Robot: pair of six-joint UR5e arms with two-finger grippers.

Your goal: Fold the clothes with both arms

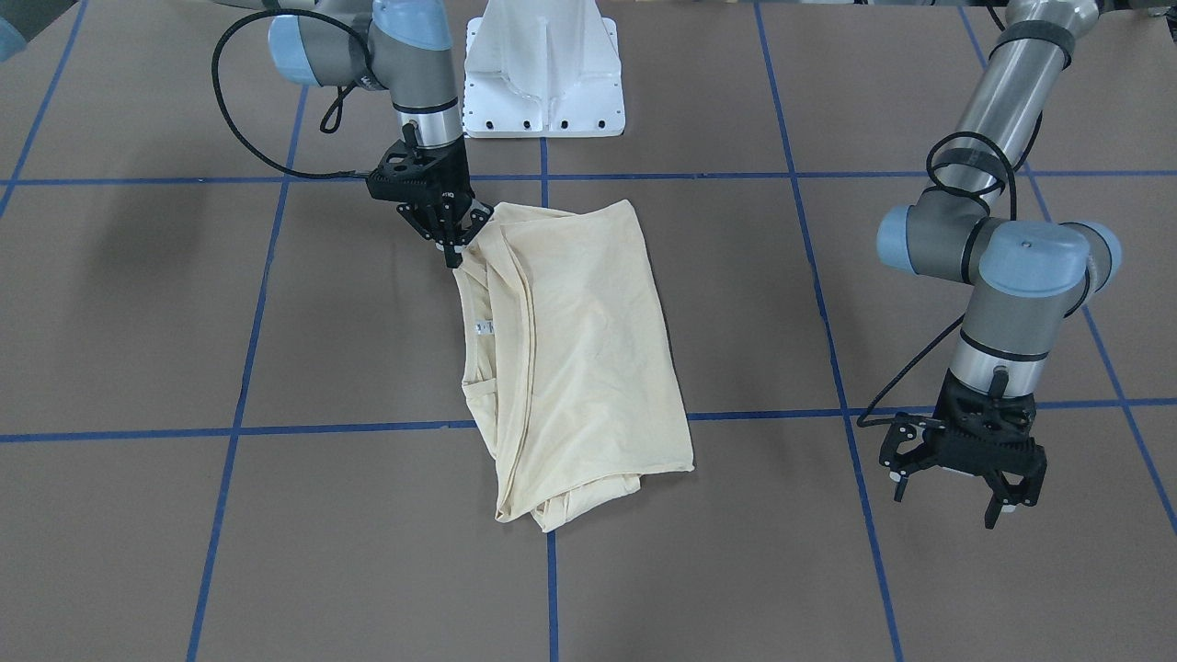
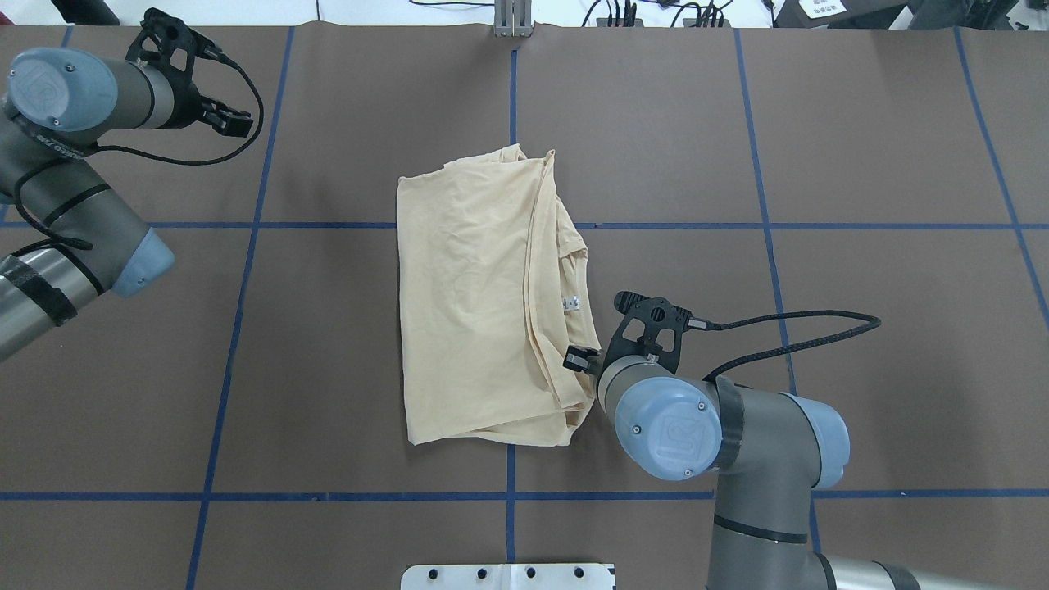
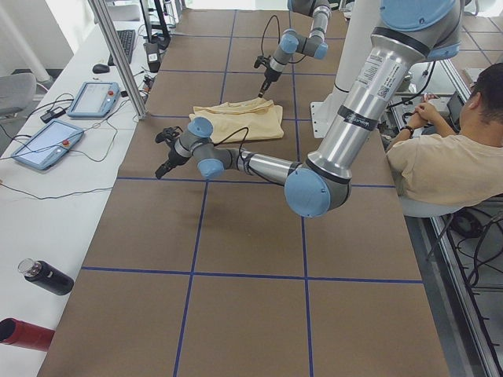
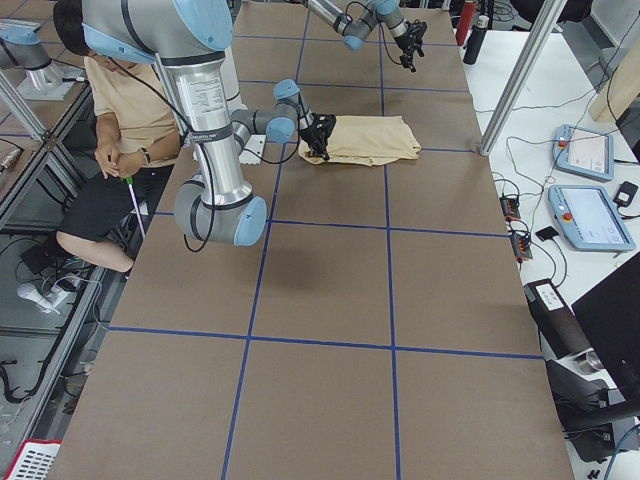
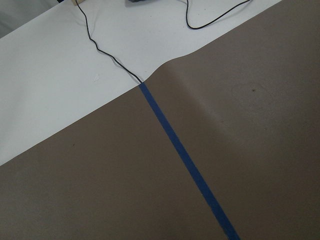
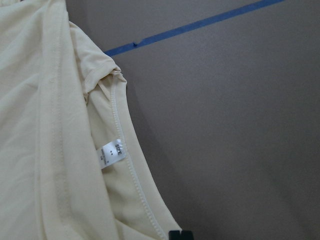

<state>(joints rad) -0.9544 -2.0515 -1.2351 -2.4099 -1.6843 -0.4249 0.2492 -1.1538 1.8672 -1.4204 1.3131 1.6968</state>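
Folding looks well advanced: shirt [image 1: 579, 349] lies as a rough rectangle at the middle of the table [image 1: 736, 552], neck label [image 1: 485, 327] exposed. Right gripper [image 1: 454, 253] jaws are pressed together, apparently pinching its collar-side edge. Left gripper [image 1: 1007, 501] is spread, well apart. Final fold judged outstanding.

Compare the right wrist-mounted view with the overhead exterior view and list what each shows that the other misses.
Only the wrist view: the word SIZE on the small white neck label and the collar stitching. Only the overhead: the whole folded pale cream thin T-shirt and the open left gripper far off it. Both: shirt, label, blue tape line, brown table.
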